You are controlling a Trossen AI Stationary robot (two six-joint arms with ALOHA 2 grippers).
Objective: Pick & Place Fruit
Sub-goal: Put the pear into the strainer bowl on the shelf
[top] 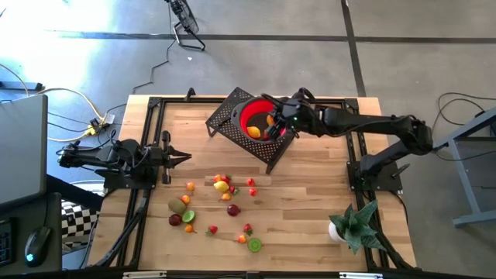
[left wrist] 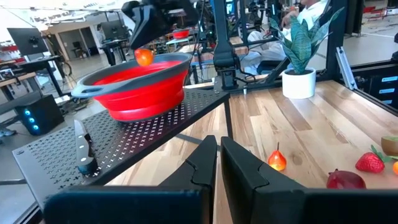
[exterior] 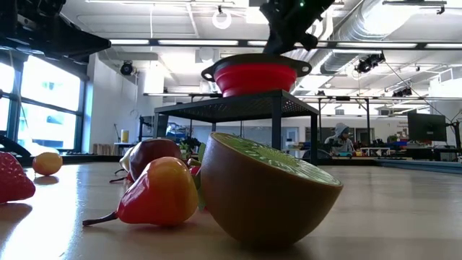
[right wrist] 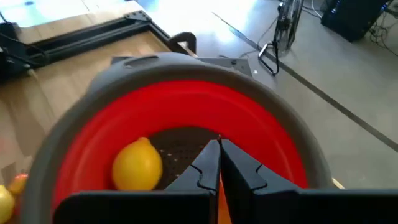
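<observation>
Your right gripper hangs over the red collapsible bowl with a grey rim, which sits on a black perforated metal stand at the far middle of the wooden surface; its jaws are shut on a small orange toy fruit, seen from the left wrist held just above the bowl's rim; a thin sliver of orange also shows between the fingers in the right wrist view. Inside the bowl you already have a yellow toy lemon lying on the bottom.

Your left gripper waits raised at the left side of the surface, jaws closed and holding nothing, pointing toward the stand.

The rest of the toy fruit lies scattered across the near middle of the surface, between the two arms; among it a halved green kiwi and a red-and-yellow pear lie just beside each other. A spiky green plant in a white pot stands at the near right corner.
</observation>
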